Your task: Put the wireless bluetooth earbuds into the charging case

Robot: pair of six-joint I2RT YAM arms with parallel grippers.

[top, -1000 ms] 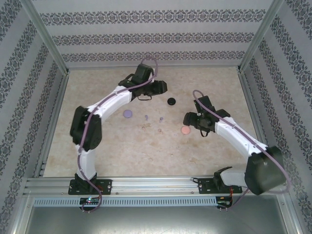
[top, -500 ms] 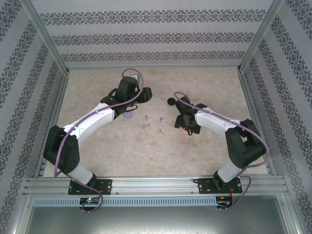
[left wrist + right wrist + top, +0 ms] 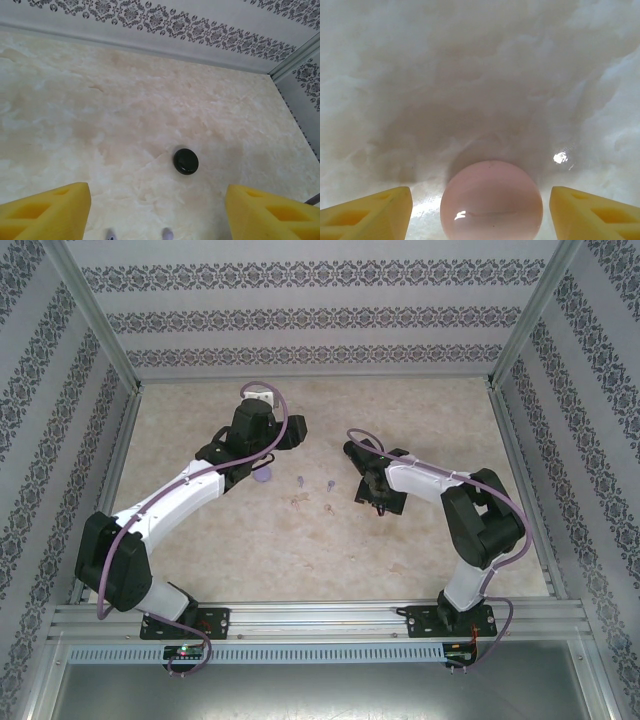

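Left gripper: we are seeing it standing spread wide over the counter, holding nothing.
Right gripper: it is hovering spread, the pink case lying between its fingers, touching neither.
Lilac buds: two are lying loose on the counter, just beside the lilac case.
Black case: it is sitting closed, farther out.

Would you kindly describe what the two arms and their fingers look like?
Both the left arm and right arm have white links between bulky black joints, each trailed by a looping lilac cable. Their fingers are yellow wedge-shaped blocks with recessed pockets.
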